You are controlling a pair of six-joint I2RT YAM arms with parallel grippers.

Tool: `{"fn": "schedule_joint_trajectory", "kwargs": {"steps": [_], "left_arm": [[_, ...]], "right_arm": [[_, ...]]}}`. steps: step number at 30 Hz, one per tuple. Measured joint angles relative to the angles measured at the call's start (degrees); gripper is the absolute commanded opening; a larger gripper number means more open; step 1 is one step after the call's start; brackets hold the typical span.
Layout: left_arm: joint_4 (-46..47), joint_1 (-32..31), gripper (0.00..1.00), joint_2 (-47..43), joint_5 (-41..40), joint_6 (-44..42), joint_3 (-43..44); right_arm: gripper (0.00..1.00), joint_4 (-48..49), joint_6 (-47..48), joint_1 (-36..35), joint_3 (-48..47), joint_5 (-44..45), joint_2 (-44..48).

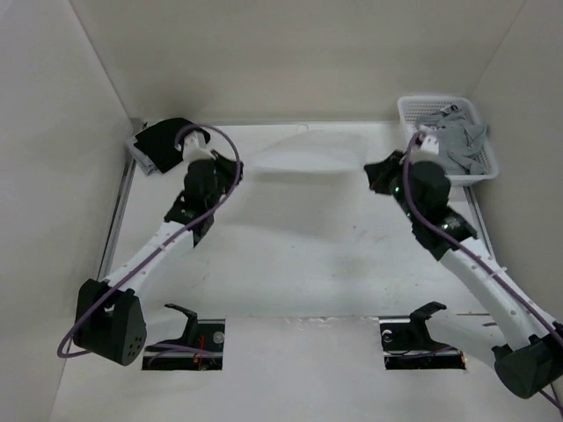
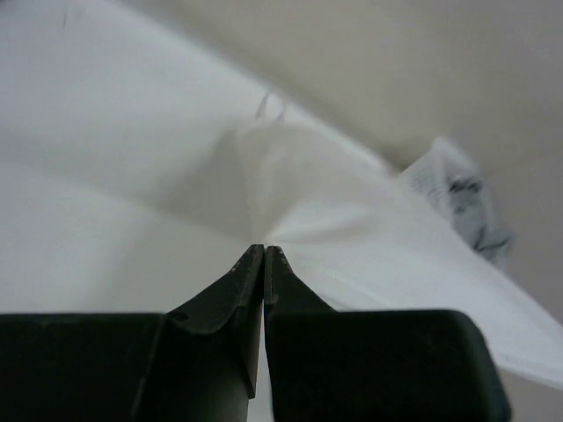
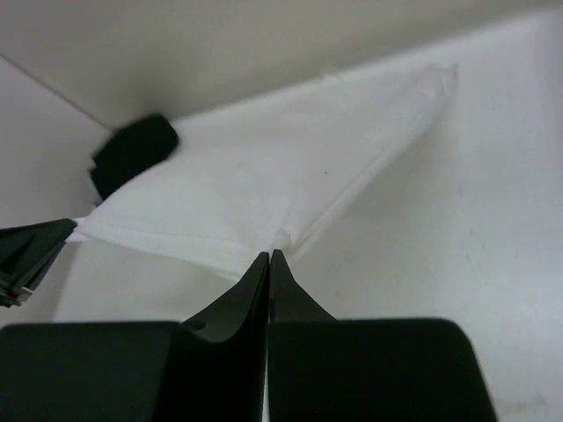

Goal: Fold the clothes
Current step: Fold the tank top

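The clothes, a plain white top (image 1: 303, 156), are held spread above the back of the table between my two arms. My left gripper (image 1: 236, 169) is shut on its near left corner. In the left wrist view the tips (image 2: 264, 249) pinch the white fabric (image 2: 352, 224), which puckers right at them. My right gripper (image 1: 376, 172) is shut on the near right corner. From the right wrist the tips (image 3: 268, 255) nip the cloth (image 3: 264, 180), and its near edge runs taut toward the left gripper (image 3: 26, 255).
A white basket (image 1: 413, 107) holding a grey garment (image 1: 457, 136) stands at the back right, also in the left wrist view as the basket (image 2: 457, 193). A black garment (image 1: 163, 141) lies at the back left, the same black garment (image 3: 132, 149) showing in the right wrist view. Walls close in three sides.
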State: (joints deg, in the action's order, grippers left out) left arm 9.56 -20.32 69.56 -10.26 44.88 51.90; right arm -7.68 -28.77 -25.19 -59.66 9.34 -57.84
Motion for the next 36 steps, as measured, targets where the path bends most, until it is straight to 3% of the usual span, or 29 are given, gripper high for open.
{"fn": "schedule_joint_trajectory", "kwargs": {"steps": [4,8,14,19,22,25,29,36], "left_arm": [[1.2,-1.9,0.02,-1.4,0.9,0.8,-20.1],[-0.8,-1.4,0.02,-9.6,1.6,1.2,-32.7],[-6.4,-2.9,0.02,-26.1,2.5,2.8,-36.1],[-17.2,-7.5,0.02,-39.9,2.6,5.9,-36.3],[-23.1,-9.5,0.02,-45.6,1.2,7.5,-36.7],[-25.4,-8.7,0.02,-45.0,-0.9,8.0,-36.7],[-25.0,-4.8,0.02,-38.0,-2.6,8.1,-35.0],[-14.9,3.2,0.02,-20.1,-1.9,7.6,-27.5]], "right_arm": [[0.00,-0.3,-4.6,-3.1,21.6,1.0,5.1],[0.00,-2.6,-9.5,-8.2,33.8,1.2,10.8],[0.00,-5.3,-16.8,-18.2,38.6,1.4,18.6],[0.00,-10.8,-24.2,-30.5,39.1,2.4,25.9],[0.00,-13.4,-26.6,-33.8,39.1,4.1,26.6],[0.00,-14.5,-26.3,-32.2,38.3,4.7,23.7],[0.00,-12.6,-22.1,-24.0,34.7,3.9,16.8],[0.00,-3.7,-14.4,-8.2,26.6,-2.1,2.3]]}}
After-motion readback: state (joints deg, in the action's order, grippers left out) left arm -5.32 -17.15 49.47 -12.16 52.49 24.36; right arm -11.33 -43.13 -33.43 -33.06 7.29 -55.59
